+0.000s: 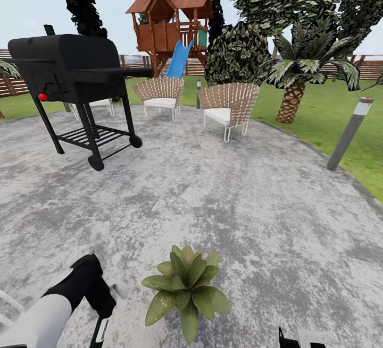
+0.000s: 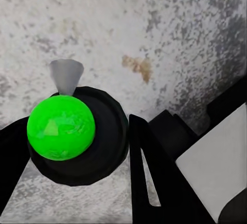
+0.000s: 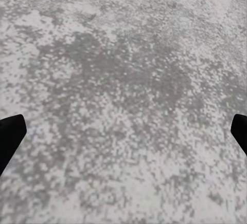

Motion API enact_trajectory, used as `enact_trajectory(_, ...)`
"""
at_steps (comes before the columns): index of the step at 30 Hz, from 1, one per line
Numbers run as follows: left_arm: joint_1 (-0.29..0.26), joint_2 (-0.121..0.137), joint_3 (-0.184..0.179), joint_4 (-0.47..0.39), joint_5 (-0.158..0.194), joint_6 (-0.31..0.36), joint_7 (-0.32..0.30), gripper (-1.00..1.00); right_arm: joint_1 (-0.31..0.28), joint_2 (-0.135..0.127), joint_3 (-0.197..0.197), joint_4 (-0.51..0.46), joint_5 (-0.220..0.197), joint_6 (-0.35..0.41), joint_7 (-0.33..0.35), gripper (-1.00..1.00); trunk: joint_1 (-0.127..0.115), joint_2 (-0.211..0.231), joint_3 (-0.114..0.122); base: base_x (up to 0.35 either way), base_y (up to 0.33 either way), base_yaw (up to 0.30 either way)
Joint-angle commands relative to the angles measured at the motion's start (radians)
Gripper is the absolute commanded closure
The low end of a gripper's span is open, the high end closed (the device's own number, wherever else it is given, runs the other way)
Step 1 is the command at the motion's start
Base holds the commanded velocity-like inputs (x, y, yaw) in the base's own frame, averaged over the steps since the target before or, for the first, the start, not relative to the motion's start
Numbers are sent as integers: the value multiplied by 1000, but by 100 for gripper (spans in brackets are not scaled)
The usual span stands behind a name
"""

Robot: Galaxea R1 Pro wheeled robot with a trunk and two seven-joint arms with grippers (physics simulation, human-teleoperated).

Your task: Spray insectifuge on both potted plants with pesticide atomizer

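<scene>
One potted plant [image 1: 186, 288], a low rosette of broad green leaves, sits on the stone patio [image 1: 213, 199] at the bottom centre of the head view; its pot is hidden under the leaves. My left gripper [image 1: 103, 305] hangs just left of it, shut on the pesticide atomizer [image 1: 101, 331], of which little but the grey nozzle shows there. In the left wrist view the atomizer [image 2: 77, 131] appears end-on, a dark round body with a bright green cap and grey nozzle, between black fingers [image 2: 146, 167]. My right gripper [image 3: 123, 134] is open above bare stone, to the plant's right [image 1: 291, 338].
A black wheeled grill [image 1: 74, 82] stands at the back left of the patio. Two wicker chairs [image 1: 226, 106] and a wooden playhouse with a blue slide [image 1: 170, 24] lie beyond. A grey bollard lamp [image 1: 348, 133] and a palm [image 1: 295, 79] mark the right lawn edge.
</scene>
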Motion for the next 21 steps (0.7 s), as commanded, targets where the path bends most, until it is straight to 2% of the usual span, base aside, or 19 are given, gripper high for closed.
enact_trajectory(1, 5, 0, 6, -1, -6, 5, -8, 100, -1, 0, -5, 2, 11, -3, -7, -100, 0, 0, -1, 0, 0, 0)
enact_trajectory(3, 8, -2, 10, -1, -3, 1, -16, 100, -1, 0, -5, 2, 11, -3, -7, -100, 0, 0, -1, 0, 0, 0)
enact_trajectory(7, -3, -25, 9, -15, -2, 4, -17, 100, -1, 0, -5, 2, 11, -3, -7, -100, 0, 0, -1, 0, 0, 0)
enact_trajectory(9, -4, -32, -27, -19, -2, 3, -17, 100, -1, 0, -5, 2, 11, -3, -7, -100, 0, 0, -1, 0, 0, 0)
enact_trajectory(12, -19, -36, -135, -21, -2, 3, -18, 100, -1, 0, -5, 2, 11, -3, -7, -100, 0, 0, -1, 0, 0, 0)
enact_trajectory(13, -22, -33, -147, -21, -2, 2, -18, 100, -1, 0, -5, 2, 11, -3, -7, -100, 0, 0, -1, 0, 0, 0)
enact_trajectory(17, -55, -22, -157, -47, 3, 2, -28, 100, -1, 0, -4, 2, 11, -3, -7, -100, 0, 0, -1, 0, 0, 0)
enact_trajectory(21, -67, -19, -154, -65, 4, 0, -90, 100, -1, 0, -4, 2, 11, -3, -7, -100, 0, 0, -1, 0, 0, 0)
